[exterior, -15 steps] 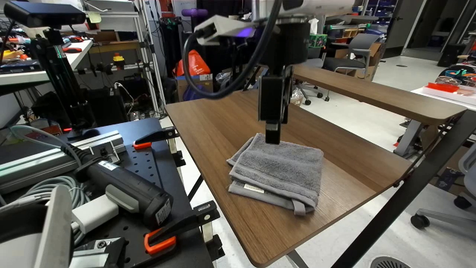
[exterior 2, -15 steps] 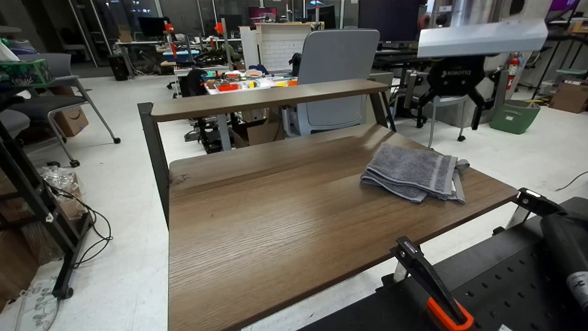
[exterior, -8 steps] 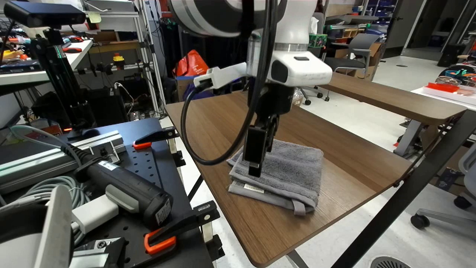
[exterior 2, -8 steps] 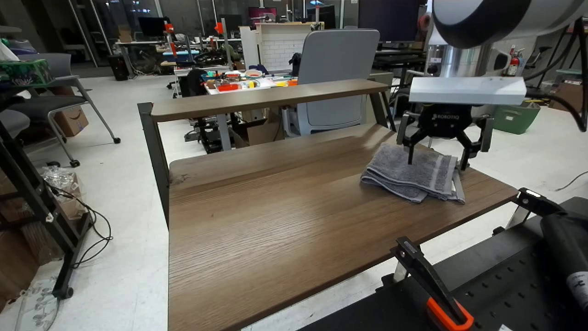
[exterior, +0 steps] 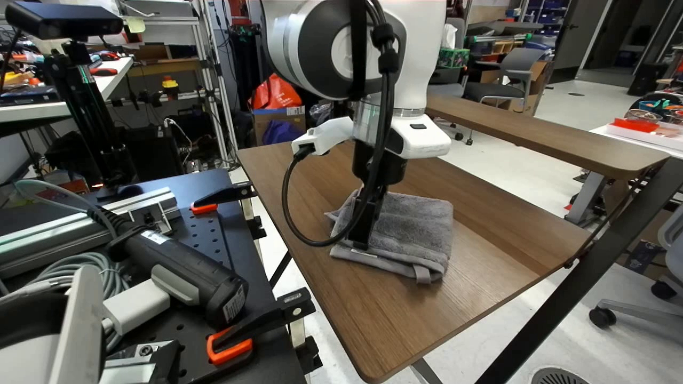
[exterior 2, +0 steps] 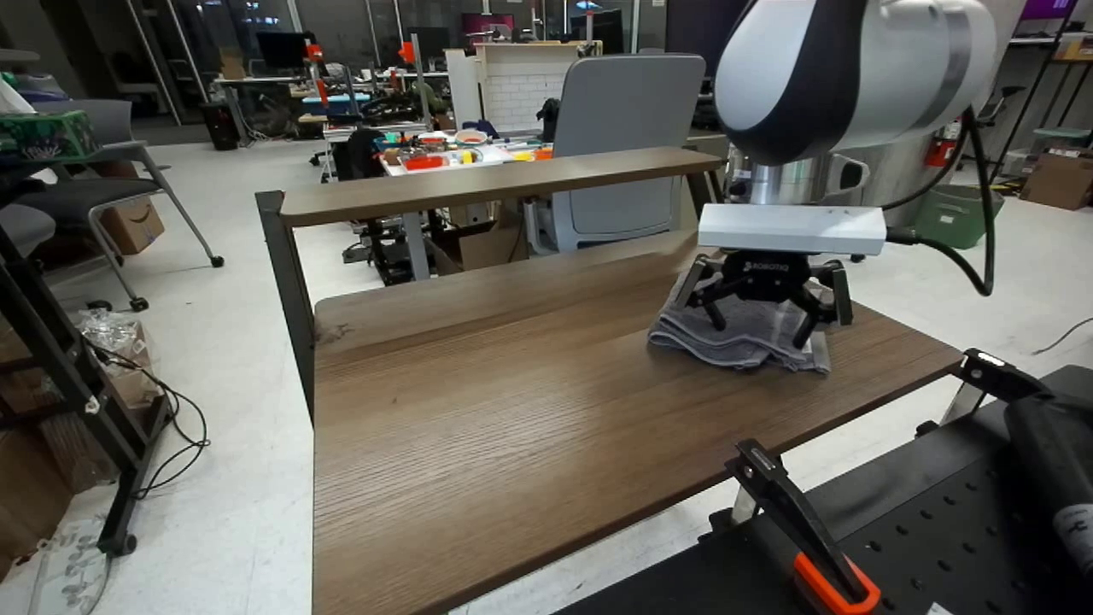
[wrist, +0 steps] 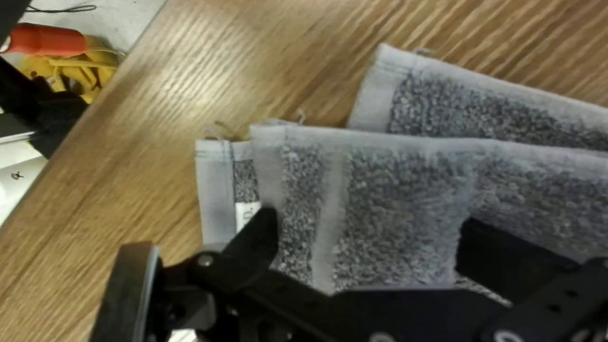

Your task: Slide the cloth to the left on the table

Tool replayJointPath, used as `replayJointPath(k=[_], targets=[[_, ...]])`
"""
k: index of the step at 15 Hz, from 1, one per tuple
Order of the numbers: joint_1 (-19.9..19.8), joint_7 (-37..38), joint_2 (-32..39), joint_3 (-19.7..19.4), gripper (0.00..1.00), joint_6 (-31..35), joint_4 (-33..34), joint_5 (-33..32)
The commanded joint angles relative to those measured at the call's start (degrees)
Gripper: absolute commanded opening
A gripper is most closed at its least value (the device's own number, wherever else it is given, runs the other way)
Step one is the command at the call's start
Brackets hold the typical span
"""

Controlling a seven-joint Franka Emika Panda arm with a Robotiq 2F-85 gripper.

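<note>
The grey folded cloth lies on the brown table, near its end by the black bench. It also shows in an exterior view, at the right part of the tabletop. My gripper points down with its fingers spread apart, and both tips touch or nearly touch the cloth's top. In the wrist view the gripper stands over the cloth, with cloth surface between the fingers. One fingertip is near the cloth's hemmed edge and white label. The arm and its cable hide part of the cloth in an exterior view.
A raised wooden shelf runs along one long side of the table. A black perforated bench with orange clamps and a handheld device stands beside the table. A grey chair stands behind the shelf.
The gripper has come down onto the cloth, its fingers staying apart. In the last half second gripper and cloth have both shifted, left in one view and away from the camera in another.
</note>
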Motion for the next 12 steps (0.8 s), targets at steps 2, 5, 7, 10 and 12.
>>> replayJointPath(k=[2,5,7,10,12], targets=[[6.63,-0.65,5.12,0.13,1.00,-0.57,6.06,1.86],[10.88,0.14,7.55,0.51,1.00,-2.49,11.15,1.50],[13.20,0.68,9.62,0.55,1.00,-4.19,15.27,1.26],[15.64,1.19,11.86,0.94,1.00,-7.21,20.79,1.08],[16.92,1.17,12.28,0.82,1.00,-9.00,22.97,0.53]])
